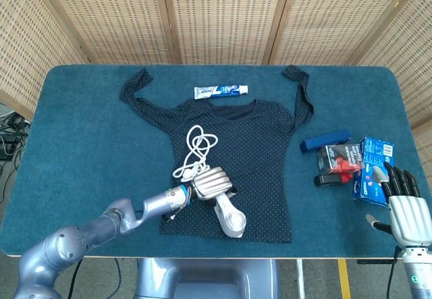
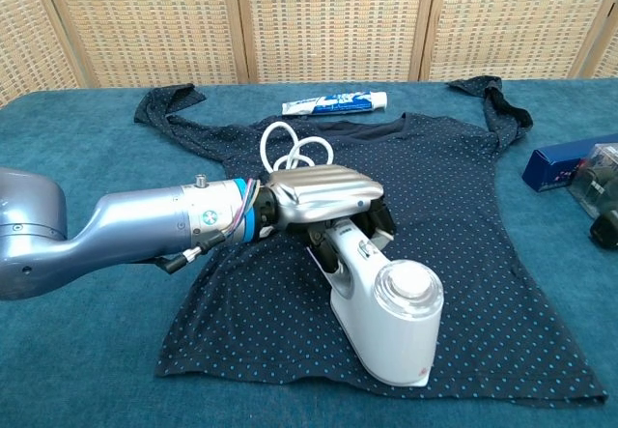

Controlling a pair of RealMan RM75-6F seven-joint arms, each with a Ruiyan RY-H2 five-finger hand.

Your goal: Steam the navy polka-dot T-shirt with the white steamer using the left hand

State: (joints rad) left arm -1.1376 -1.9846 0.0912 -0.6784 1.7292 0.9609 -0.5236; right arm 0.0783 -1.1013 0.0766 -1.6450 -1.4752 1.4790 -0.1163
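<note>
2 hands show: my left hand [image 2: 319, 196] clamps the white steamer [image 2: 386, 317], arm low, over the near hem of the navy polka-dot T-shirt [image 2: 454, 215]; my right hand [image 1: 405, 208] waits near-right, fingers straight, slightly apart.

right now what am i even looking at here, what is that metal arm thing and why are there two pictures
It is a robot with two arms, each ending in a hand with fingers like a person's. Both pictures show the same moment: the head view looks down from above, the chest view looks from lower and closer.

On the blue table a navy polka-dot T-shirt lies flat. The left hand grips the handle of a white steamer, whose head rests near the shirt's bottom hem. Its white cord lies looped on the shirt.

The right hand is at the table's right edge, fingers apart, holding nothing. Beside it are small boxes, and a toothpaste tube lies above the collar.
</note>
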